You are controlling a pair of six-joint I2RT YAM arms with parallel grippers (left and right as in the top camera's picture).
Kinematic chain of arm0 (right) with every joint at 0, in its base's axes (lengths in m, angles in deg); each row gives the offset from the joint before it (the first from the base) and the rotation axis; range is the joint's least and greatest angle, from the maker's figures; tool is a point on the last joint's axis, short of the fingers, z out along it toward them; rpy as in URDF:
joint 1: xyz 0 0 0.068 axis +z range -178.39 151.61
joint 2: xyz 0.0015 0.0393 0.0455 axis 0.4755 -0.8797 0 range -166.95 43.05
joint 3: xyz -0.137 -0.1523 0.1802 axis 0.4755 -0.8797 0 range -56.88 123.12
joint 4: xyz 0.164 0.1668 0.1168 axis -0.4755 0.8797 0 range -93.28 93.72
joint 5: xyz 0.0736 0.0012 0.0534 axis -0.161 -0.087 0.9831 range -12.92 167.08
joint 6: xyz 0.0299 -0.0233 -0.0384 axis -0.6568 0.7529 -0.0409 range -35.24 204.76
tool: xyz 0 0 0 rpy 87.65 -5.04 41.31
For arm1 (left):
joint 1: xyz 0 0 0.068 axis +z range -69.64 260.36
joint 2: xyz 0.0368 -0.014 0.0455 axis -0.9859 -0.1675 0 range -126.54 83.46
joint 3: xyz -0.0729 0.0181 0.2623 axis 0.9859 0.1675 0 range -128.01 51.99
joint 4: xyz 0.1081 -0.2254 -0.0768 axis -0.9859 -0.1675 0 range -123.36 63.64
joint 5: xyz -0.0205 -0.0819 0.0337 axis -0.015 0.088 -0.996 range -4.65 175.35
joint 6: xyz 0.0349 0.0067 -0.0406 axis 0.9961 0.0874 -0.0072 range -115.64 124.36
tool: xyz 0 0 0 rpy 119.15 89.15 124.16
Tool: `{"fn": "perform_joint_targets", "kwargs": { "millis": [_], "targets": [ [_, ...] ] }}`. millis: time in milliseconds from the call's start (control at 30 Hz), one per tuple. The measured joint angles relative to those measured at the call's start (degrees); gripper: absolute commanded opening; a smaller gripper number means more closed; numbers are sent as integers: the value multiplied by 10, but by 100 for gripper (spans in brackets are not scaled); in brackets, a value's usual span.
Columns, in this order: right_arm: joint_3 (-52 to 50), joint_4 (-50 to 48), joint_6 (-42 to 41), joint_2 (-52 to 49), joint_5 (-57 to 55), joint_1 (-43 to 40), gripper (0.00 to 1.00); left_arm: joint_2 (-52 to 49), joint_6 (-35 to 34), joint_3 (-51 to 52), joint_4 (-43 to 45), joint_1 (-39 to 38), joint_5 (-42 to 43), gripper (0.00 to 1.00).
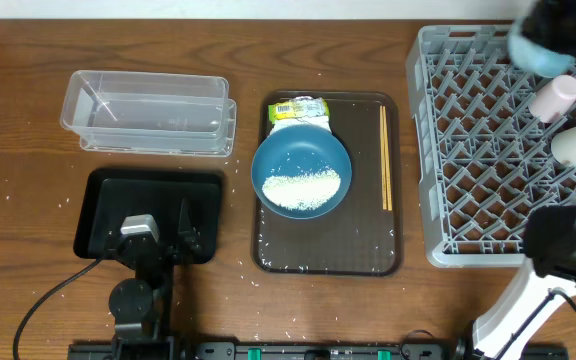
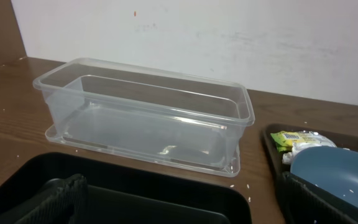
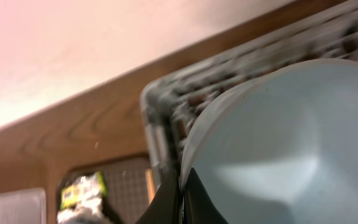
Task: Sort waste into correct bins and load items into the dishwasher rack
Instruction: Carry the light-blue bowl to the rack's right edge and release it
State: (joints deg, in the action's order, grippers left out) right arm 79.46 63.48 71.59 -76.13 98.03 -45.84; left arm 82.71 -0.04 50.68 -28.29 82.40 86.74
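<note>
With my right gripper (image 3: 182,186) pinched shut on the rim of the blue cup (image 3: 278,143) above the rack (image 1: 468,150) at upper right, I'd lower it squarely into a free cell near the pink cup (image 1: 555,97) before releasing, while my left gripper (image 1: 158,225) hangs wide open, lower left.

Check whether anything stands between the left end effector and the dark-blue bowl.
Nothing tall. Between the open left end effector and the dark-blue bowl lie only the black tray's right wall and the brown serving tray's rim.
</note>
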Motion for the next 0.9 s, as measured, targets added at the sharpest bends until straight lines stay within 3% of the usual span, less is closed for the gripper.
{"fn": "perform_joint_targets", "kwargs": {
  "millis": [333, 700, 900],
  "targets": [
    [0, -133, 61, -26, 151, -155, 1, 0, 0, 0, 0, 0, 0, 98],
    [0, -264, 106, -135, 370, -202, 1, 0, 0, 0, 0, 0, 0, 98],
    [0, -320, 70, -186, 466, -238, 1, 0, 0, 0, 0, 0, 0, 98]
  ]
}}
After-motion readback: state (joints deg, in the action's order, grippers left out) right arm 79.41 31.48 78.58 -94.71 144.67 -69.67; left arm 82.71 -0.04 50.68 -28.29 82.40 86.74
